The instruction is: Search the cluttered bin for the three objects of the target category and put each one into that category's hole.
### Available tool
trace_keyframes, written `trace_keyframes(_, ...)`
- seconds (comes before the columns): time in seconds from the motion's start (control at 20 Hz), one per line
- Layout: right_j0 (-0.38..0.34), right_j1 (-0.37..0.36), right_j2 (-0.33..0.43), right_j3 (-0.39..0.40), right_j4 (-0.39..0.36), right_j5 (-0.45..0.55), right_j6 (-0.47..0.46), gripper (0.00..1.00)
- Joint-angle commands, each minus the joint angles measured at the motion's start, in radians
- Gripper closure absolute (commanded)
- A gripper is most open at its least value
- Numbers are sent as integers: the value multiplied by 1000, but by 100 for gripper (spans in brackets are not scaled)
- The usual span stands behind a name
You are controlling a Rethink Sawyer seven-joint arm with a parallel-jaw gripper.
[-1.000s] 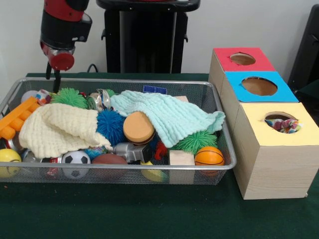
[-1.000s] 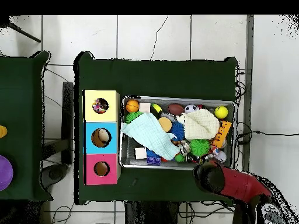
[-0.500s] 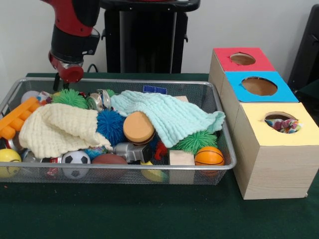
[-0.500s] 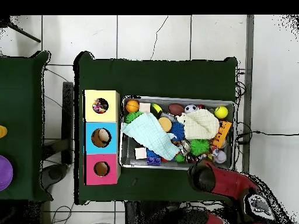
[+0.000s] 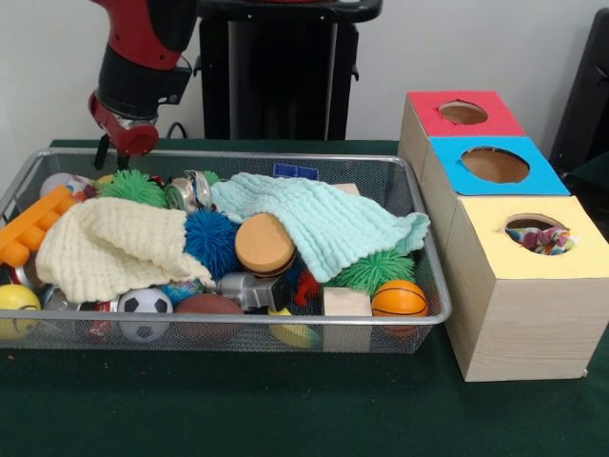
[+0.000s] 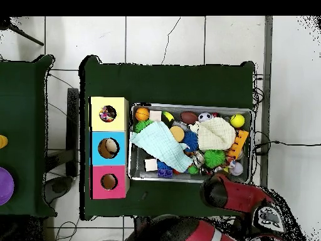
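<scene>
Pincer (image 5: 111, 152): hangs behind the wire bin's (image 5: 285, 158) far rim; open and empty.
Spiky balls (image 5: 211, 240): in the bin, forward of the pincer, mostly uncovered, beside the cloths.
Yellow hole (image 5: 538, 233): well aside of the pincer.

At the upper left of the frame the red and black arm (image 5: 143, 57) hangs above the far left corner of the wire mesh bin (image 5: 224, 333). Its jaws are parted. The bin (heaped full) holds a cream knitted cloth (image 5: 109, 246), a mint cloth (image 5: 324, 224), a blue spiky ball (image 5: 211, 240) and a small basketball (image 5: 399, 299). At the right stand red (image 5: 463, 114), blue (image 5: 493, 166) and yellow (image 5: 533, 249) boxes on the green table (image 5: 285, 409).
</scene>
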Motion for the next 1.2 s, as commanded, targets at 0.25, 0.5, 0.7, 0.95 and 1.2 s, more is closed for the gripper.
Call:
trace_keyframes(0.25, -44, 89, 24, -61, 4, 11, 37, 0)
trace_keyframes(0.5, -60, 130, 39, -79, 5, -32, 46, 0)
trace_keyframes(0.7, -83, 196, 59, -109, 8, -100, 55, 0)
trace_keyframes(0.95, -60, 278, 18, -157, 41, -200, 74, 0)
trace_keyframes(1.2, -8, 311, -61, -176, 89, -272, 68, 0)
